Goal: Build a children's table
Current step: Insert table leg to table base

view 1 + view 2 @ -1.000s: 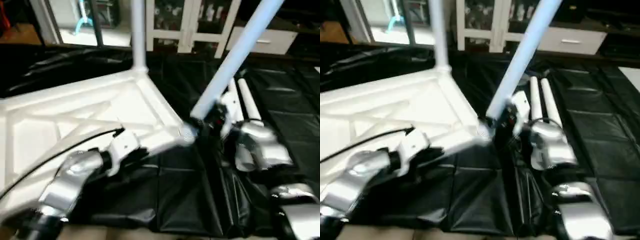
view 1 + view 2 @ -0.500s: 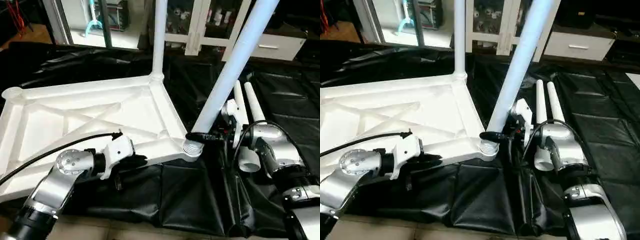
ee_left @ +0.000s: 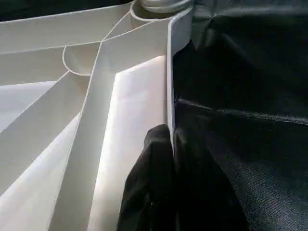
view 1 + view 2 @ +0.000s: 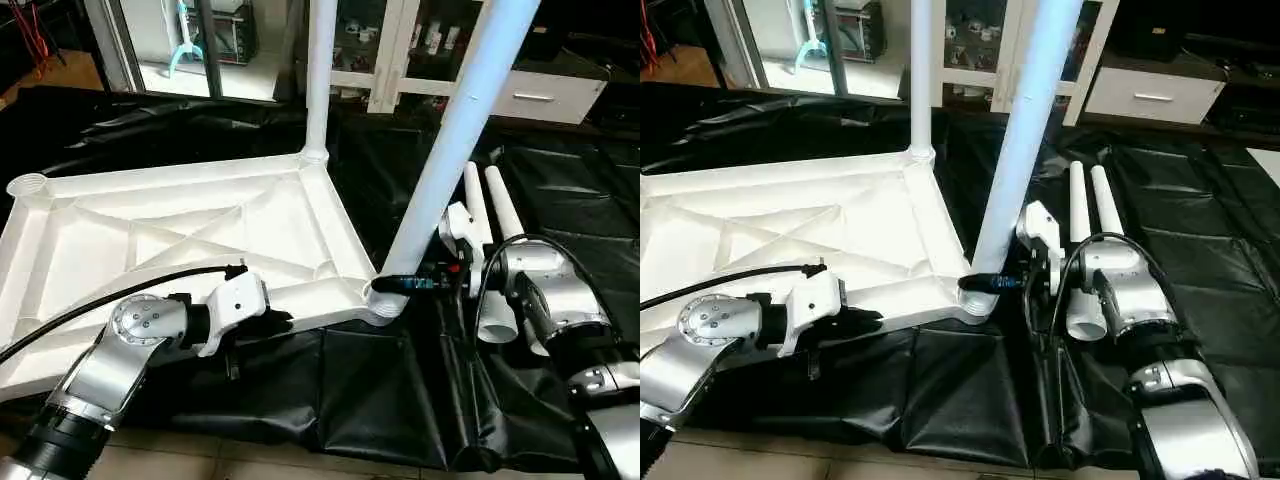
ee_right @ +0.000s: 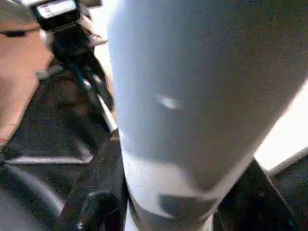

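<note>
White tabletop (image 4: 180, 230) lying upside down on black sheeting (image 4: 400, 390), ribbed underside up, filling the 9 o'clock half of the head views. One leg (image 4: 320, 70) standing upright in the far corner socket at 12 o'clock. A second leg (image 4: 455, 140) held at the mouth of the near corner socket (image 4: 385, 300), leaning toward 1 o'clock. Two spare legs (image 4: 490, 230) lying side by side on the sheeting just past the right forearm, at 3 o'clock of that socket.

Left hand (image 3: 171, 144) pinched shut on the tabletop's near edge wall, one finger inside the rim and one outside against the sheeting, at 8 o'clock of the near socket and well along the edge from it. Black cable (image 4: 120, 295) running over the left wrist.

Right hand (image 4: 400, 283) gripping the leaning leg low down, just above the socket mouth, a black finger (image 5: 96, 202) wrapped on either side of the tube, jaws standing about half apart around it. Right forearm reaching in from 4 o'clock.

White cabinet (image 4: 540, 90) and window frames across the back.
</note>
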`<state>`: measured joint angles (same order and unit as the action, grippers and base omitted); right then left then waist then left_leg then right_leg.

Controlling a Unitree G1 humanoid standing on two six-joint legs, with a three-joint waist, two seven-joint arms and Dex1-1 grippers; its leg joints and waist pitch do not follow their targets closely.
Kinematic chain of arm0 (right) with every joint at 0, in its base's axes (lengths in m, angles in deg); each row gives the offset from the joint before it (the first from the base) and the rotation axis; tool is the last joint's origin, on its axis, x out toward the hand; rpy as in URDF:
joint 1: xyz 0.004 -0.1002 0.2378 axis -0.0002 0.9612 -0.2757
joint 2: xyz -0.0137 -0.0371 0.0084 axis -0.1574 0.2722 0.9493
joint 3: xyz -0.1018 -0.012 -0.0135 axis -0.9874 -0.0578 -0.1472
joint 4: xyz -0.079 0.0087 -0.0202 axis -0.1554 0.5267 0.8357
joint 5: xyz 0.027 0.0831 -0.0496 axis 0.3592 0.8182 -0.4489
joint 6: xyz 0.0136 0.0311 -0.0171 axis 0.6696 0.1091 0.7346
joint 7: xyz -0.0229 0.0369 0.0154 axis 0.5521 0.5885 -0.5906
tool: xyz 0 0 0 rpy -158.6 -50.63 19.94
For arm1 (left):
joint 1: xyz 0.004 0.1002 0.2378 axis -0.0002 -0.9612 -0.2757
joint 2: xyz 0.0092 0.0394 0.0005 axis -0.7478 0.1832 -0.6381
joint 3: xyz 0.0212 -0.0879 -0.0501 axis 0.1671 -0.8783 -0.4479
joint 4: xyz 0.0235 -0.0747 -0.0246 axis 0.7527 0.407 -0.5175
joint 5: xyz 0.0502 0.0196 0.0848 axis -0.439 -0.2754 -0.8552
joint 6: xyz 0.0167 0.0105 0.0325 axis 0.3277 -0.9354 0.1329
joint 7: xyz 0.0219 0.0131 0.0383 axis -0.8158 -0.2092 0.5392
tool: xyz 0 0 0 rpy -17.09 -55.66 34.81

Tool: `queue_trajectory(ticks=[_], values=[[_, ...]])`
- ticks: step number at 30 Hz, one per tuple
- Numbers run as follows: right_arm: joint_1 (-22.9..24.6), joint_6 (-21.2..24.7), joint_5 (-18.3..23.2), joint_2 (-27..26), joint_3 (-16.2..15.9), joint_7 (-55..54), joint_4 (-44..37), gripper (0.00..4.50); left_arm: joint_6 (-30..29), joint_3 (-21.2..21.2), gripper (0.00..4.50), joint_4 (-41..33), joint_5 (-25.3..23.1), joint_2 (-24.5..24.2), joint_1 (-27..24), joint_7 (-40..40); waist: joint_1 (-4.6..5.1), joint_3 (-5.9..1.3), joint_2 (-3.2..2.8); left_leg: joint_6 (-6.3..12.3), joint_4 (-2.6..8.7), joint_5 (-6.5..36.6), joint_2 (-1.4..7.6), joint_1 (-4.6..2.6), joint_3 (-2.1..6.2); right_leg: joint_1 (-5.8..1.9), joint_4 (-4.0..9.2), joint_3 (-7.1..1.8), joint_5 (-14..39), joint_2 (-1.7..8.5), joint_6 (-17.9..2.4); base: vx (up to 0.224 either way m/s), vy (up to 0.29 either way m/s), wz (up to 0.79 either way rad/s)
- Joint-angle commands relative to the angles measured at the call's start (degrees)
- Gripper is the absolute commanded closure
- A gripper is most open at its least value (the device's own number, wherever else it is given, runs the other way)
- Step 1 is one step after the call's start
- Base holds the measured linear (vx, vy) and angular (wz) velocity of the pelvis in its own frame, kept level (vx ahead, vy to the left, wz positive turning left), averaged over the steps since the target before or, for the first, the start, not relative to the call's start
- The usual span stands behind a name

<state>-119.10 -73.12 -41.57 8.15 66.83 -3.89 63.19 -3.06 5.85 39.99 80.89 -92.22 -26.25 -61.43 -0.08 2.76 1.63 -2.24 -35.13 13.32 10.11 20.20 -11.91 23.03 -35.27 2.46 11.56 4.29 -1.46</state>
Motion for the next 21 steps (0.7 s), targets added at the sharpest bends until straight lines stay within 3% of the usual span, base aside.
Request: queue_trajectory(ticks=[1, 2, 8, 11, 17, 18, 21], values=[[0.78, 0.03, -1.96, 0.89, 0.34, -1.93, 3.23, 2.63, -0.68, -1.28, 4.22, 1.14, -0.44, -1.45, 0.62, 0.38, 0.12, -2.59, -0.48, 4.51, 4.38, 5.53, 3.61, -0.57, 1.40, -2.27, 3.29, -2.57, 3.02, 3.67, -17.10, 0.000, 0.000, 0.00], [0.60, -0.58, -1.67, 0.67, 0.72, -2.68, 3.84, 2.63, -1.22, -1.45, 3.94, 0.88, 0.30, -1.23, 0.64, 0.11, 0.18, -2.57, -0.39, 4.65, 4.36, 5.65, 3.59, -0.52, 1.37, -2.29, 3.28, -2.61, 3.29, 3.68, -17.17, 0.000, 0.000, 0.00], [0.36, -1.70, -0.73, -0.16, 1.75, -4.37, 4.59, 2.63, -0.93, -1.39, 3.47, 0.60, -0.22, -1.12, 0.93, 0.65, 0.63, -2.42, -0.31, 5.44, 4.36, 5.65, 3.63, -0.31, 1.44, -2.31, 3.36, -2.57, 3.89, 3.68, -17.20, 0.000, 0.000, 0.00], [0.35, -1.80, -1.07, -0.75, 2.36, -4.51, 4.29, 2.63, -1.47, -0.99, 3.47, 0.68, -0.08, -1.35, 1.10, 0.28, 0.77, -2.32, -0.58, 5.43, 4.44, 5.99, 3.69, -0.41, 1.44, -2.17, 3.42, -2.52, 4.05, 3.60, -17.19, 0.000, 0.000, 0.00], [0.09, -2.14, -0.47, -1.78, 3.10, -5.12, 4.41, 2.63, -2.23, 0.21, 3.47, 1.04, -1.08, -2.40, 1.32, -0.48, 1.16, -2.15, -0.53, 4.87, 4.61, 7.53, 3.73, -0.35, 1.56, -2.15, 3.61, -2.56, 6.08, 3.71, -16.96, 0.000, 0.000, 0.00], [0.21, -2.05, -0.39, -2.06, 3.03, -5.23, 4.10, 2.63, -2.73, 0.53, 3.47, 1.01, -1.73, -2.90, 1.27, -0.60, 1.12, -2.01, -0.96, 4.70, 4.66, 7.65, 3.70, -0.32, 1.61, -2.09, 3.62, -2.58, 6.13, 3.73, -16.95, 0.000, 0.000, 0.00], [0.32, -1.96, -0.41, -2.37, 3.03, -5.28, 3.89, 2.63, -3.56, 0.86, 3.47, 0.98, -1.80, -3.31, 1.22, -1.30, 1.23, -1.95, -0.85, 4.47, 4.69, 7.89, 3.67, -0.39, 1.55, -2.08, 3.66, -2.61, 5.91, 3.67, -17.09, 0.000, 0.000, 0.00]])
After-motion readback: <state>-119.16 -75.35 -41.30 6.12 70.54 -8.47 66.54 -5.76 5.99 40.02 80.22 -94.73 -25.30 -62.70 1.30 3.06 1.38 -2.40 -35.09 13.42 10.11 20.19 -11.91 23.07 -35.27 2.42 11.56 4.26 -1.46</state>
